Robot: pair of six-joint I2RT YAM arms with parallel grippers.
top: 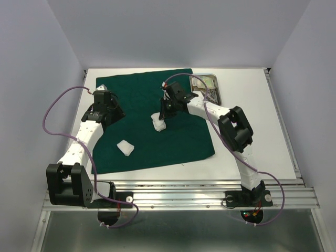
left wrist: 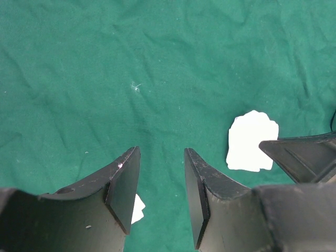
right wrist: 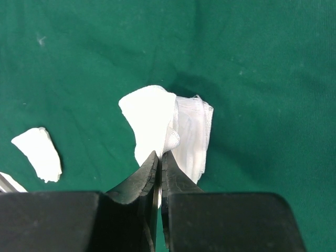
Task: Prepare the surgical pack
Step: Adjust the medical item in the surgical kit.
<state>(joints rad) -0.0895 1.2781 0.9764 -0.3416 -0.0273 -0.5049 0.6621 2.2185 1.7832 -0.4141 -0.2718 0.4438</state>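
Observation:
The dark green drape lies spread over the table's left half. My right gripper is shut on the edge of a white gauze pad at the drape's centre; the pad droops from the fingertips just over the cloth. A second gauze pad lies loose on the drape nearer the front left. My left gripper hovers open over bare cloth at the drape's left side, nothing between its fingers. In the left wrist view the held gauze pad shows to the right.
A steel tray with packets and instruments in it stands at the back right, beside the drape's far corner. The right arm's purple cable crosses over it. White tabletop lies right of the drape. Grey walls enclose the table.

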